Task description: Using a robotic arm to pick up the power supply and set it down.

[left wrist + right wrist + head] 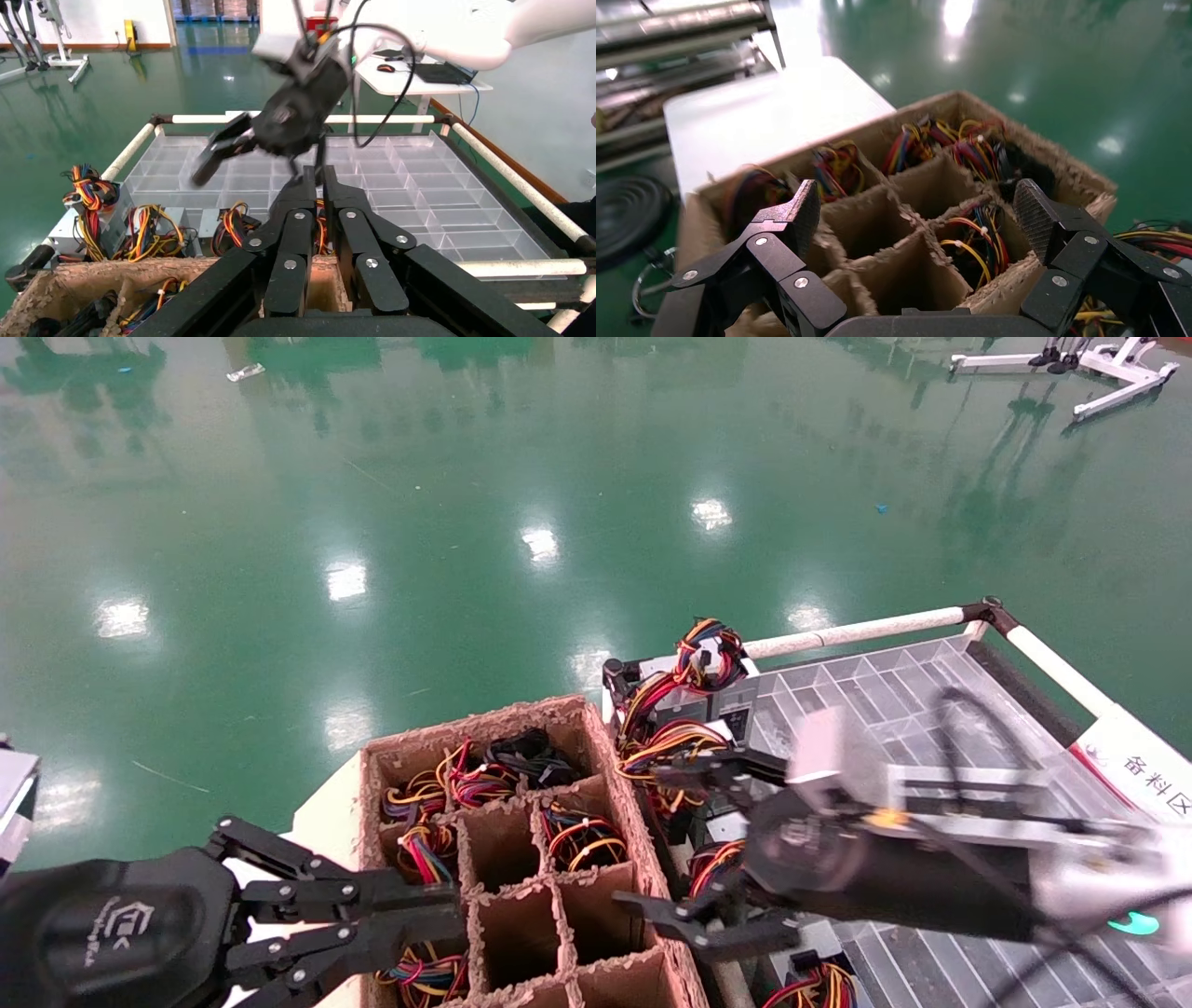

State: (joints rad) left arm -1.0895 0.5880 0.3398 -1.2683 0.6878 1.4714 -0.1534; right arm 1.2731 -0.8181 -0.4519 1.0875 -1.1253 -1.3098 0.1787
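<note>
Right gripper (694, 845): spread wide, empty, beside cardboard box (521, 859); black-cabled power supply (531, 756) in far compartment, left-forward. Left gripper (438, 919): pressed together, parked.

robotic arm claw (635, 833) wide open beside carton (643, 822), power supply (531, 756) black-cabled, in corner cell

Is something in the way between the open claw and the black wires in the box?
Probably only the cardboard box rim and dividers. The open right gripper hovers at its right edge; the power supply's black cables sit in the far-right cell. The left gripper is parked, shut.
</note>
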